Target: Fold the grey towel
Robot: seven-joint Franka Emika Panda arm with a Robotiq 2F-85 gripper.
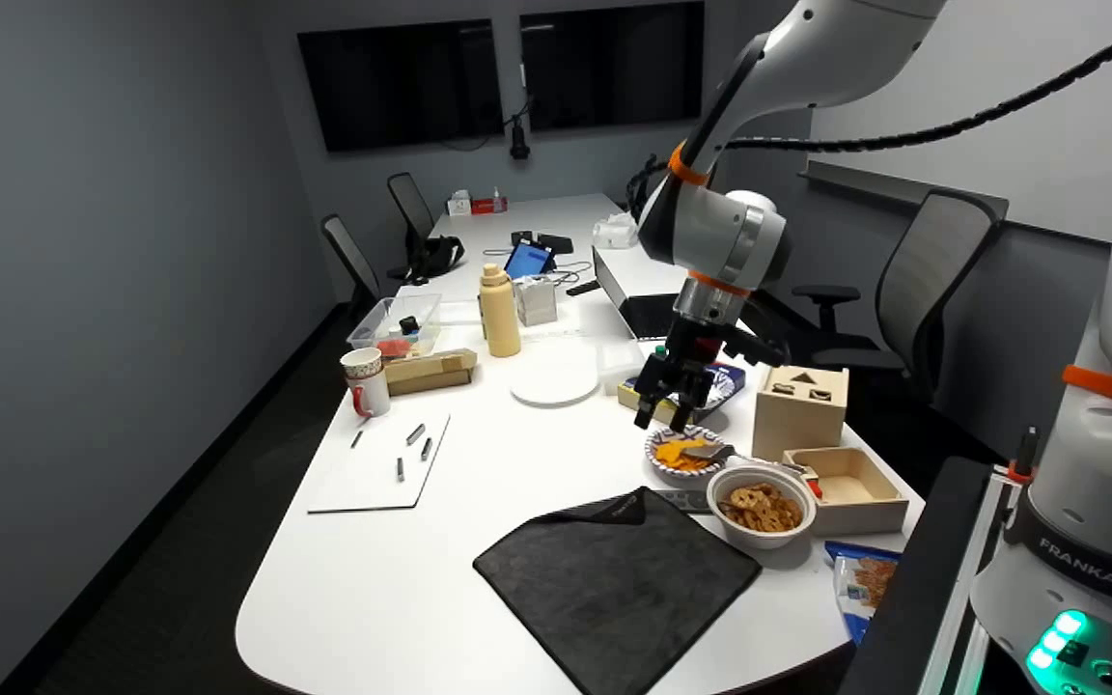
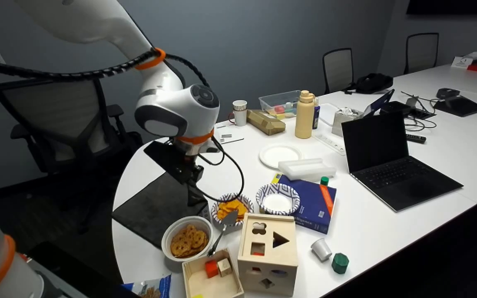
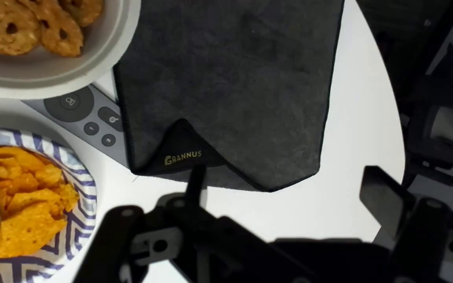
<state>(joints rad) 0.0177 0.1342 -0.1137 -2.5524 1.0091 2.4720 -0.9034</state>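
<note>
Grey towel (image 1: 604, 598): in an exterior view, spread on the desk (image 1: 353, 579), near end, left of the white bowl (image 1: 764, 541) of brown crisps (image 1: 761, 507); its nearest tip runs out of frame.
Turned-over corner (image 1: 622, 509): far side of the towel, only folded bit I see. I'd call the task barely started, main fold left to do.
Fingers (image 1: 646, 410): in the air beyond that corner, I judge, not touching it.
Robot arm (image 2: 178, 111): in an exterior view it blocks part of the towel; can't read the finger gap here.
Green block (image 2: 340, 263): right side, I only find it here, same for the small cup (image 2: 321, 250) lying near it.
Logo (image 3: 183, 157): wrist view, GRANNUS legible on the turned-over corner, too small to read outside.
Finger gap: wrist view, wide apart, nothing held; no grip on the towel from me.
Remote control (image 3: 81, 118): buttons readable only from the wrist; meets the towel's left edge as seen here, under or beside I can't tell.
</note>
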